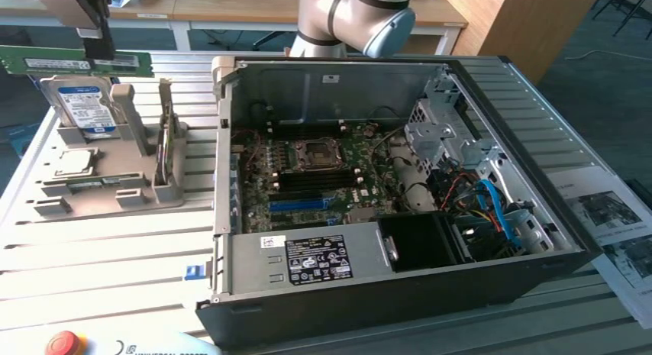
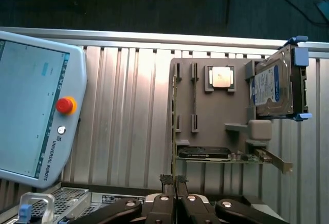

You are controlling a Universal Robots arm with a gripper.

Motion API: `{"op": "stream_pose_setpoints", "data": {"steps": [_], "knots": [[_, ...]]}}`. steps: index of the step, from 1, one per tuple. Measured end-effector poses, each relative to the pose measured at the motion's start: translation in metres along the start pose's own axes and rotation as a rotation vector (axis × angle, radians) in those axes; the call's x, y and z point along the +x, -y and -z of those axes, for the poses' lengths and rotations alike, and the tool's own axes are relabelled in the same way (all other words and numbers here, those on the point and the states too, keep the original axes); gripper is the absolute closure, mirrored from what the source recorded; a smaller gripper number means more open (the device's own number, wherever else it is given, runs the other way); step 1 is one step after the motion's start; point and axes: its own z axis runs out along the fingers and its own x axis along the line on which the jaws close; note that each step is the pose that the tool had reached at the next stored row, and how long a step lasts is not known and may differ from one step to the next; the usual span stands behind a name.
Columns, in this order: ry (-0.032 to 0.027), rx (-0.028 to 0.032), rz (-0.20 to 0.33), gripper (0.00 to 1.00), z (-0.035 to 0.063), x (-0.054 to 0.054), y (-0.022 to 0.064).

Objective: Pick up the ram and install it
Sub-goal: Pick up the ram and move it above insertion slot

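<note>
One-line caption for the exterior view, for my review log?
Gripper holds the ram above the grey parts holder, beside the open computer case.

Slatted table [image 1: 112, 256] with case [image 1: 408, 298], holder [image 1: 56, 202]

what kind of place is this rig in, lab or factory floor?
Most likely a robotics lab set up for PC assembly: an open desktop computer case on a slatted aluminium table, a grey parts fixture holding a hard drive, and a Universal Robots teach pendant.
</note>
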Motion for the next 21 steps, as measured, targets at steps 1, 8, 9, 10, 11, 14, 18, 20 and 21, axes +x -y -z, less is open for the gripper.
{"op": "stream_pose_setpoints", "data": {"steps": [1, 8, 9, 10, 11, 14, 18, 20, 21], "knots": [[0.0, -0.0016, 0.0, 0.88, 0.0003, 0.0, 0.0018], [0.0005, -0.0141, 0.001, 0.88, 0.0026, 0.001, 0.0197], [0.0005, -0.016, 0.001, 0.88, 0.0029, 0.001, 0.0226], [0.0006, -0.0178, 0.001, 0.88, 0.0033, 0.001, 0.0252], [0.0006, -0.0196, 0.001, 0.88, 0.0036, 0.001, 0.0279], [0.0008, -0.025, 0.001, 0.88, 0.0044, 0.001, 0.036], [0.001, -0.0319, 0.001, 0.88, 0.0056, 0.002, 0.0463], [0.0011, -0.0353, 0.002, 0.88, 0.0061, 0.002, 0.0516], [0.0012, -0.0371, 0.002, 0.88, 0.0064, 0.002, 0.0542]]}}
